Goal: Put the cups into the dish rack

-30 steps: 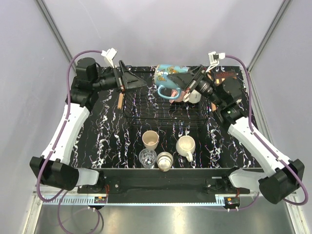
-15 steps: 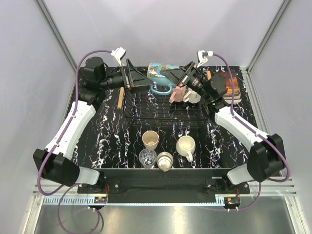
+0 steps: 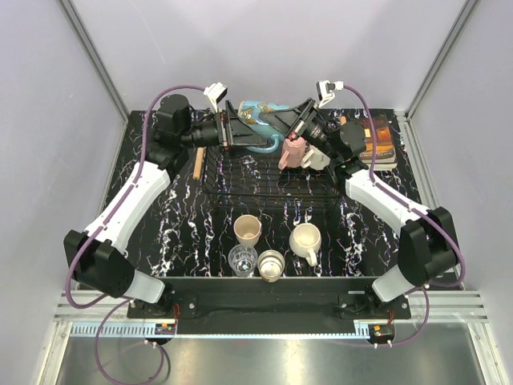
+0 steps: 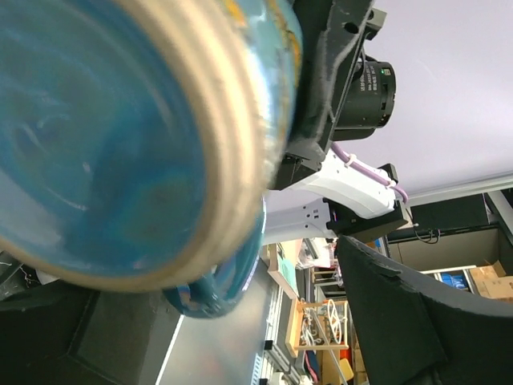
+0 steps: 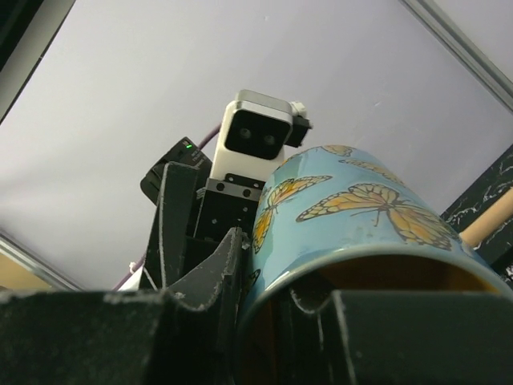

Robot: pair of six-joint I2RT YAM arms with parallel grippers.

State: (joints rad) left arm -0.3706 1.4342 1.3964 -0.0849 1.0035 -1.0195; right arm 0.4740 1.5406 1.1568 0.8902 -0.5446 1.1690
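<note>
I see the dish rack (image 3: 264,178) mid-frame, with a pink mug (image 3: 292,152) and a white mug (image 3: 317,159) at its upper-right end. At upper centre my right gripper (image 3: 280,128) pinches the blue mug (image 3: 255,112) by its rim above the rack. My left gripper (image 3: 238,130) is spread wide beside it. Four cups (image 3: 248,230) wait at lower centre.
</note>
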